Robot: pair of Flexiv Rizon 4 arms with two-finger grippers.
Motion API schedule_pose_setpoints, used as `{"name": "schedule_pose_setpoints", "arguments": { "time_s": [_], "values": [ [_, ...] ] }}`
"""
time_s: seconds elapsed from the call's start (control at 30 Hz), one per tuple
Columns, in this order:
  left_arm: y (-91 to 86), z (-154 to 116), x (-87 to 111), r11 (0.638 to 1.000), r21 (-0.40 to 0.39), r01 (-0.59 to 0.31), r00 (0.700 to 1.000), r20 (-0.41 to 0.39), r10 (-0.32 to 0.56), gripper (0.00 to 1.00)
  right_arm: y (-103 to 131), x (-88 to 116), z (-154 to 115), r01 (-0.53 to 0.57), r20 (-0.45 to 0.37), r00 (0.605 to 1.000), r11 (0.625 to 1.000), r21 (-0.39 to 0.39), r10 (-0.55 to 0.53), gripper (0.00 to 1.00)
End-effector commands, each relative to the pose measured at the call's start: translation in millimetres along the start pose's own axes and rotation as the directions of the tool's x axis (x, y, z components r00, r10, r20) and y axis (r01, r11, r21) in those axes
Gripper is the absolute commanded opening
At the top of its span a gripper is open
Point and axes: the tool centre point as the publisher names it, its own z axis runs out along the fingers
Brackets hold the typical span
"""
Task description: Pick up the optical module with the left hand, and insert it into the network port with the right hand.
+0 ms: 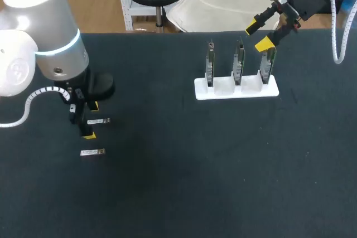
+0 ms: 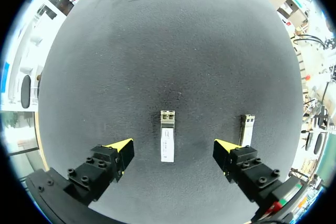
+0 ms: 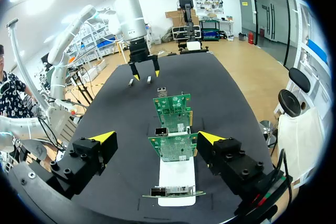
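Grasp step: left claw (image 2: 171,147), open, straddles a module (image 2: 167,137); next it must descend and close. Right claw (image 3: 156,138), well apart, also open.

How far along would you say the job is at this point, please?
Nothing is completed yet. The left gripper is open over one optical module, which lies on the table between its fingers; a second module lies beside it. Left to do: grasp, handover, and insertion into a port on a card in the white holder, where the open right gripper hovers.
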Motion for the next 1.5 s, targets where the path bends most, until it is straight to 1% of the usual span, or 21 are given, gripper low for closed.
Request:
{"name": "schedule_pose_setpoints", "arguments": {
  "time_s": [0.03,0.23,0.57,0.97,1.0,1.03,1.07,1.1,1.5],
  "values": [
    [0.9,2,-0.4,1.000,0.003,0.003,1.000,-0.007,-0.003,1.00,3,0,1,0.001,0.000,1.000,1.000,0.008,-0.001,1.00],
    [-1.4,1,-1.2,1.000,0.007,0.003,1.000,-0.018,-0.003,1.00,3,0,1,0.001,0.000,1.000,1.000,0.008,-0.001,1.00],
    [-3.3,11,-0.6,1.000,0.021,0.007,1.000,-0.023,-0.007,1.00,3,0,1,0.001,0.000,1.000,1.000,0.008,-0.001,1.00],
    [-4.3,14,-0.3,1.000,0.025,0.008,1.000,-0.031,-0.007,1.00,3,0,1,0.001,0.000,1.000,1.000,0.008,-0.001,1.00],
    [-4.3,14,-0.4,1.000,0.024,0.006,1.000,-0.031,-0.005,0.51,3,0,1,0.001,0.000,1.000,1.000,0.008,-0.001,1.00],
    [-4.2,14,-0.5,1.000,0.022,0.005,1.000,-0.031,-0.005,0.22,3,0,1,0.001,0.000,1.000,1.000,0.008,-0.001,1.00],
    [-4.1,14,-0.6,1.000,0.021,0.004,1.000,-0.031,-0.004,0.01,3,0,1,0.001,0.000,1.000,1.000,0.008,-0.001,1.00],
    [-3.9,14,-0.8,1.000,0.020,0.004,1.000,-0.030,-0.003,0.00,3,0,1,0.001,0.000,1.000,1.000,0.008,-0.001,1.00],
    [-1.7,13,-5.4,1.000,0.013,0.004,1.000,-0.023,-0.004,0.00,3,0,1,0.001,0.000,1.000,1.000,0.008,-0.001,1.00]
  ]
}}
